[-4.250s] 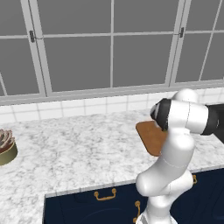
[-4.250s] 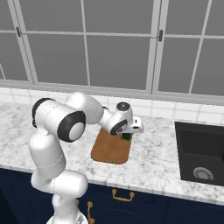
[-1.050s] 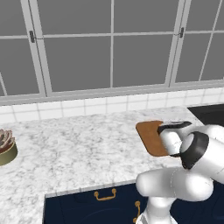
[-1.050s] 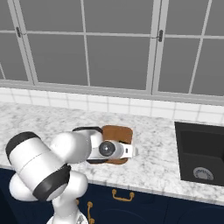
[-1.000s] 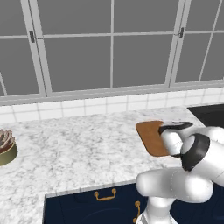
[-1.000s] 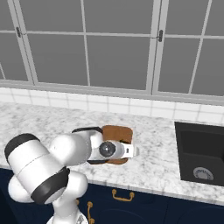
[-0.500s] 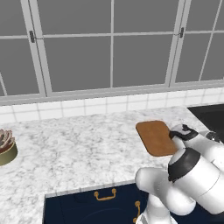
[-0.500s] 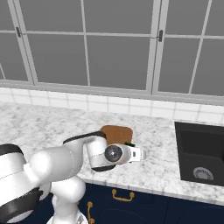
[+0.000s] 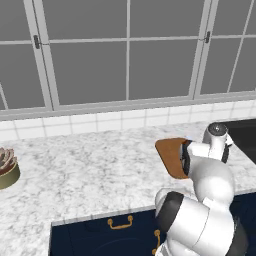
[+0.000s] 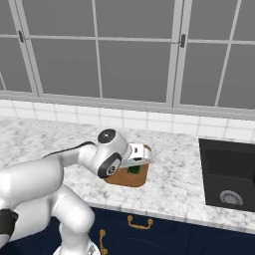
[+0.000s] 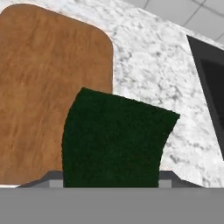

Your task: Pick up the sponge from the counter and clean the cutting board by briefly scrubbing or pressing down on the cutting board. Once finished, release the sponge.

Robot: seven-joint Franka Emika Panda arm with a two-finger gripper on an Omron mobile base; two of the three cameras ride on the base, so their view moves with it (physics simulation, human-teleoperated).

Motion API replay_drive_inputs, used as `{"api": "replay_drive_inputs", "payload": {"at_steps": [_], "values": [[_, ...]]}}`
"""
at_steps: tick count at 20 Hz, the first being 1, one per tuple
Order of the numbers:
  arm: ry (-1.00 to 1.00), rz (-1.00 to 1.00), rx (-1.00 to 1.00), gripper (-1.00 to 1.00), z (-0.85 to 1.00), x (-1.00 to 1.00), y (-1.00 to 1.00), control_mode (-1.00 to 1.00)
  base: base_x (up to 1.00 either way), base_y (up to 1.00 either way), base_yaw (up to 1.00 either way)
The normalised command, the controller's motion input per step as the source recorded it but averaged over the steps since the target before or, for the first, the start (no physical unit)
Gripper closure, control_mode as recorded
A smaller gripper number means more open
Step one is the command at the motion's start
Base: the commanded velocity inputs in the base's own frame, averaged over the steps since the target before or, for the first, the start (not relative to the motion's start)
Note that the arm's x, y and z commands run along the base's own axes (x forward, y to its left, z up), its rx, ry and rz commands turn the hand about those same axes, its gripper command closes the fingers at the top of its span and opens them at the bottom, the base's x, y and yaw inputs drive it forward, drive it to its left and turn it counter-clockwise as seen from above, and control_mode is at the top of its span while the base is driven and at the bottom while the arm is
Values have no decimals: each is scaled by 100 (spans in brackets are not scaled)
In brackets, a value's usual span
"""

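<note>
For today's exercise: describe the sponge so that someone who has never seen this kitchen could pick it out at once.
Start at the marbled counter under the windows, left of the dark sink. On it lies a brown cutting board; the sponge is the small dark green block at the gripper.

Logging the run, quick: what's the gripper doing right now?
Gripper: shut on the sponge, held over the cutting board edge.

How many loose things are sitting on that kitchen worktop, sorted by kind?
Cutting board: 1
Sponge: 1, held in the pincer over the board
Bowl: 1, at the far left
Total: 3
</note>
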Motion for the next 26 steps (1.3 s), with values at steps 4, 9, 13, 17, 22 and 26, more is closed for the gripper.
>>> {"api": "replay_drive_inputs", "payload": {"at_steps": [4,9,13,17,22,26], "values": [[5,15,7,100,14,1,95,-100,0,0,0],[5,16,23,100,-7,14,94,-100,0,0,0],[16,13,25,100,-14,37,100,-100,0,0,0],[14,0,9,100,0,2,100,-100,0,0,0],[4,-2,7,100,-44,-7,70,-100,0,0,0],[1,-7,0,100,-51,2,25,-100,0,0,0]]}}
